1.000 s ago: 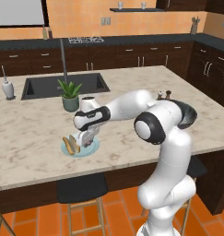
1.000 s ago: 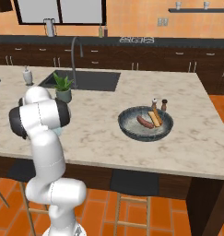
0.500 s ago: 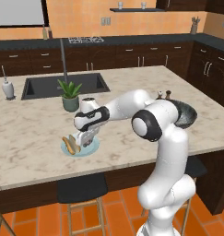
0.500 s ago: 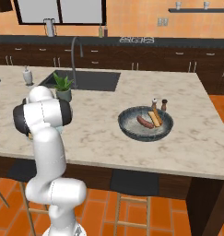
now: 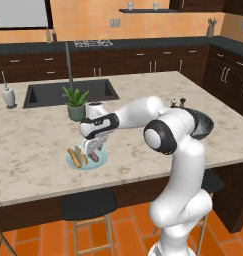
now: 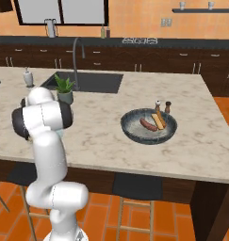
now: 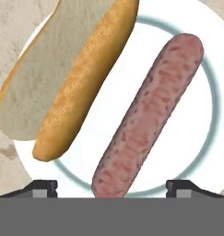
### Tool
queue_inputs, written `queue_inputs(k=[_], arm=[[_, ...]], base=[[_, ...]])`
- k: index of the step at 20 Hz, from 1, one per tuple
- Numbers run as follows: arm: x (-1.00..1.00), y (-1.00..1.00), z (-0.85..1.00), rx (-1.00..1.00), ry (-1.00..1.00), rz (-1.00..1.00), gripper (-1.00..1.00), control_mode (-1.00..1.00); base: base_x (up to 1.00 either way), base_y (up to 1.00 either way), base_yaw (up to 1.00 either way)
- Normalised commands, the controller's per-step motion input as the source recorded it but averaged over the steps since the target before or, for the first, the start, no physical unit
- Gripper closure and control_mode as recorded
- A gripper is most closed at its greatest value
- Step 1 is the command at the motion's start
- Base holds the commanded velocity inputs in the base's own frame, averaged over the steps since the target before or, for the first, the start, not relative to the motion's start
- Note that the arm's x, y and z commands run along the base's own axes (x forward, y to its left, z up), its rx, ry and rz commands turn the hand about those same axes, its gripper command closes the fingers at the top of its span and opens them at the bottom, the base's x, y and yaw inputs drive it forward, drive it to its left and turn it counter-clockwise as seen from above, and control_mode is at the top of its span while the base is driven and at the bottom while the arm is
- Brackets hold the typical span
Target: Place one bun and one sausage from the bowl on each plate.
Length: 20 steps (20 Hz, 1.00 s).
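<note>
My claw [image 7: 111,186] hangs spread over the plate [image 7: 196,152], its tips either side of the sausage [image 7: 148,115]; the bun [image 7: 69,69] lies alongside.

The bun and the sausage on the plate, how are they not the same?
The bun is golden brown with a pale cut face, while the sausage is pinkish red and speckled. The bun is wide and flattish; the sausage is thinner and round like a tube. The bun pokes out past the rim of the plate, but the sausage stays mostly inside it. Both are long, lie side by side at the same slant, and rest on the same white plate.
</note>
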Motion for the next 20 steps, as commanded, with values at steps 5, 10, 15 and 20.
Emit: queue_inputs(k=[5, 10, 15, 20], arm=[[-0.68, -0.19, 0.96, 0.01, -0.09, -0.02, -1.00, -1.00], [-1.00, -0.53, 0.73, 0.02, -0.14, -0.07, -1.00, -1.00], [-0.89, -0.69, 0.60, 0.03, -0.09, -0.16, -1.00, -1.00], [-0.71, -0.72, 0.00, 0.12, 0.00, -0.14, -1.00, -1.00]], base=[[0.00, 0.00, 0.00], [0.00, 0.00, 0.00], [0.00, 0.00, 0.00], [0.00, 0.00, 0.00]])
